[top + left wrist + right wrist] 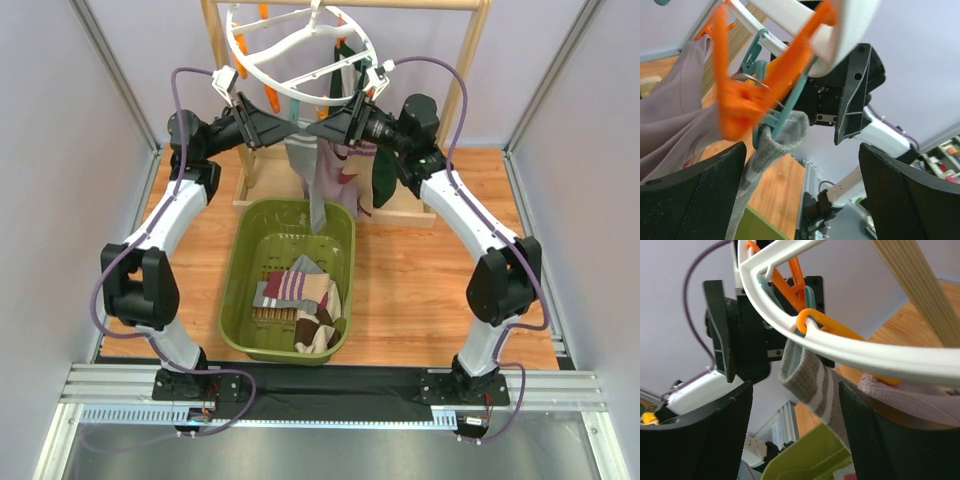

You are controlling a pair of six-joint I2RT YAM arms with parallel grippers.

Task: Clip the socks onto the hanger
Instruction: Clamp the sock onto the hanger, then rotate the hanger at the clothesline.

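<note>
The white ring hanger (300, 45) hangs from the wooden rail. A grey sock with white stripes (300, 160) dangles from a teal clip (765, 125) on it. My left gripper (296, 128) and right gripper (318, 128) face each other just above that sock. In the left wrist view the left gripper (801, 150) is open and the grey sock (785, 132) hangs by its left finger. In the right wrist view the right gripper (795, 387) is open; the sock's cuff (812, 380) hangs between its fingers, close to the right one. Lilac (328, 185) and dark green (384, 185) socks also hang there.
An olive-green basket (235, 290) sits below the hanger with a maroon-pink striped sock (293, 285) and an argyle sock (315, 325) inside. The wooden rack (470, 60) stands at the back. An orange clip (740, 105) hangs close beside the teal one.
</note>
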